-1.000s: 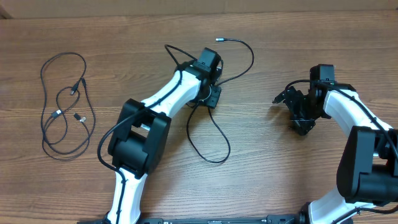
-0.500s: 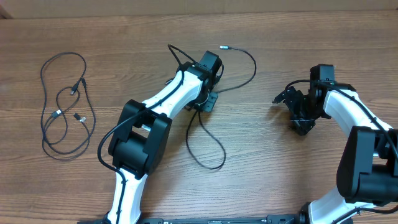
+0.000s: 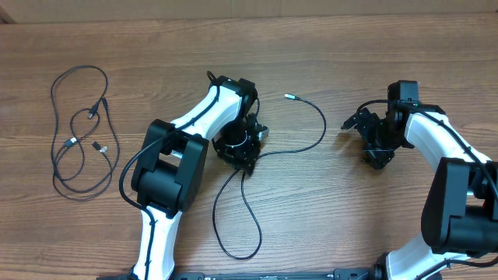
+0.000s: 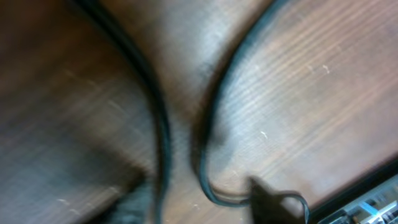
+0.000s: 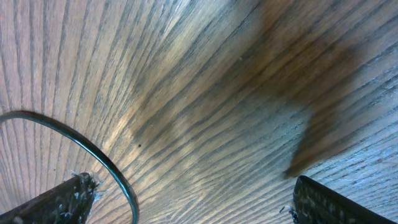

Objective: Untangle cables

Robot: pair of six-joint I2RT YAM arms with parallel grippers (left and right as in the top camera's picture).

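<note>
1. Left gripper: its wrist camera sits close over the table and the picture is blurred. The fingers do not show plainly, so I cannot tell how far apart they stand or whether they grip anything.
2. Just under those fingers lie two strands of a thin black cable, running side by side over the wood and drawing closer together toward the bottom edge of the wrist view.
3. The overhead view shows the rest of this cable. It passes beneath the left gripper, and one part sweeps out in an arc to a silver plug. The other part trails away into a long loop on the wood.
4. Right gripper: its fingertips stand wide apart with only bare wood between them, and they hold nothing.
5. A thin dark cord curves just beside one fingertip. I cannot tell whether it is a cable or the arm's own wire.
6. Only the overhead view shows the other cables. They lie in loose loops with small plugs, well apart from both grippers and farthest from the right one.
</note>
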